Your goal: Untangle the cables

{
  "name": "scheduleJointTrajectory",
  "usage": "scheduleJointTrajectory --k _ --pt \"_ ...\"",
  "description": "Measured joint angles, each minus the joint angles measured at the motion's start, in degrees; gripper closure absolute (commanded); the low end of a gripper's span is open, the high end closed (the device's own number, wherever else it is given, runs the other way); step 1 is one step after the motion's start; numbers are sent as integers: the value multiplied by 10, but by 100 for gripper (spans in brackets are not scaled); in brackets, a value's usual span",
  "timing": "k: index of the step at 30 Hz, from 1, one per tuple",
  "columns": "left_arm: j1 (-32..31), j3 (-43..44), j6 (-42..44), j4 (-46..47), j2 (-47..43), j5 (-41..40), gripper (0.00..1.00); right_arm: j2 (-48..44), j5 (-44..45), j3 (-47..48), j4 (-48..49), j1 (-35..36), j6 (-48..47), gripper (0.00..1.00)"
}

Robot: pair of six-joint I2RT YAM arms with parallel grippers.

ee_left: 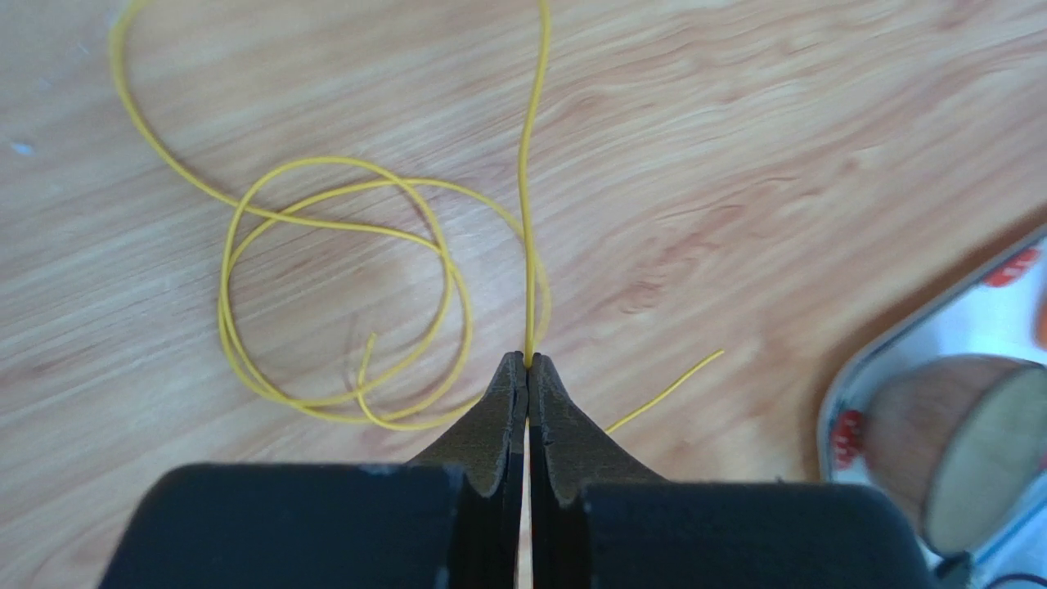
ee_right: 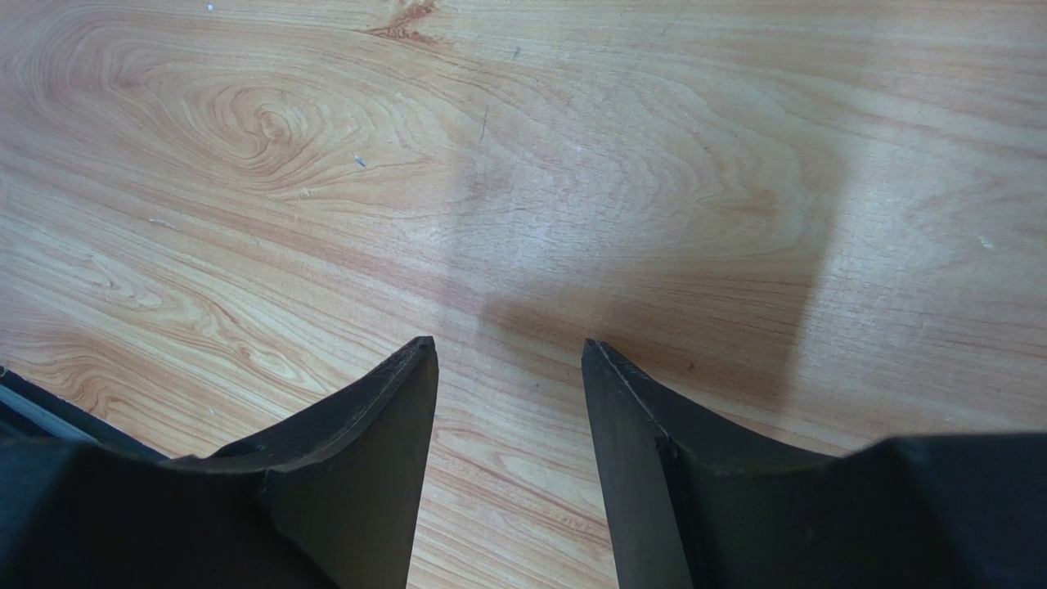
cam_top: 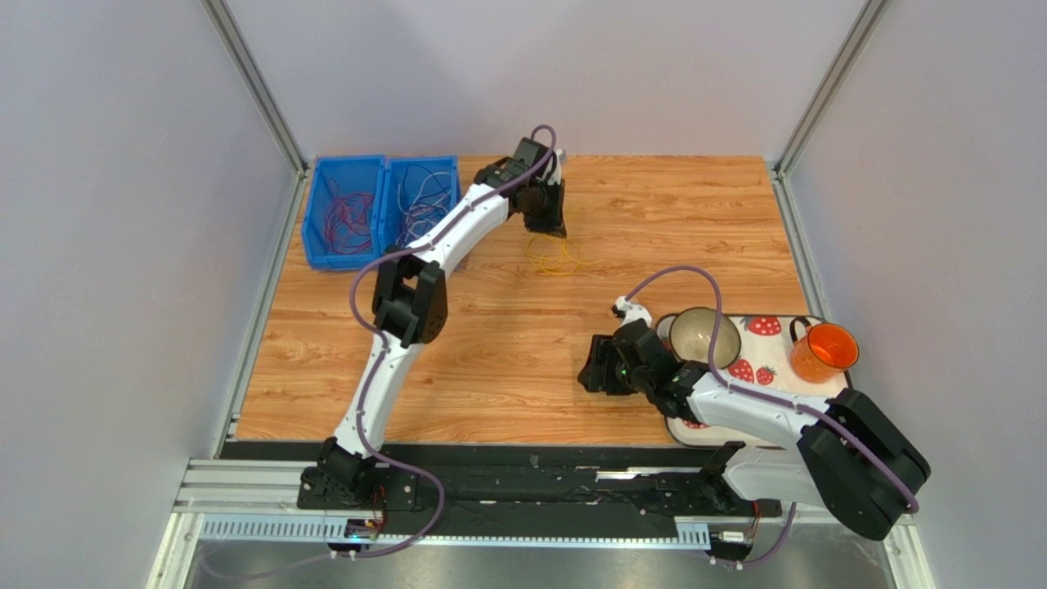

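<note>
– Left gripper (ee_left: pixel 529 362) is clamped on the yellow cable (ee_left: pixel 344 295). I can see the strand come out right at the closed fingertips.
– What does it look like from your end?
– Thin, smooth, slightly glossy wire. From the tips one strand runs straight away from me with a soft bend and leaves the top of the left wrist view. To its left it curls into several overlapping round loops lying flat on the worktop (ee_left: pixel 762 160), which is pale wood grain. A short free end pokes out to the right of the tips.
– Where is that on the worktop?
– Far half, about the middle. The other cables (cam_top: pixel 348 219), red, purple and whitish tangles, sit in two blue bins (cam_top: pixel 342 259) side by side in the far left corner, apart from the yellow one.
– What else is around?
– The loops lie in the open. On the near right a strawberry-print tray (cam_top: pixel 774 350) carries a bowl (cam_top: pixel 703 334) and an orange cup (cam_top: pixel 823 351). Right gripper (ee_right: pixel 508 356) hangs just beside that tray, jaws spread over bare wood, gripping nothing.
</note>
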Motion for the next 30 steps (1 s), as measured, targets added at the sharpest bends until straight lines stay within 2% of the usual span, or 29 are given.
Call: scheduleJointTrajectory --k 5,11,14,18,21,24,27,30 --pt "5 49 6 -38 -90 10 100 0 0 0 -1 0 0 46" --pt "8 59 20 -45 -303 45 100 -10 1 -2 -9 0 0 46" --pt "9 12 31 -27 -429 57 100 -28 1 -3 -37 0 1 46" --pt "9 -162 45 3 -607 55 100 -81 7 -1 -102 0 1 43" --pt "8 -354 43 38 -725 53 100 -137 22 24 -167 0 1 43" --pt "8 -524 30 65 -772 56 100 -169 37 75 -206 0 1 43" --pt "8 -690 11 84 -772 61 100 -168 45 136 -222 0 1 43" --pt "9 -782 -2 76 -768 63 100 -144 45 181 -230 0 1 44"
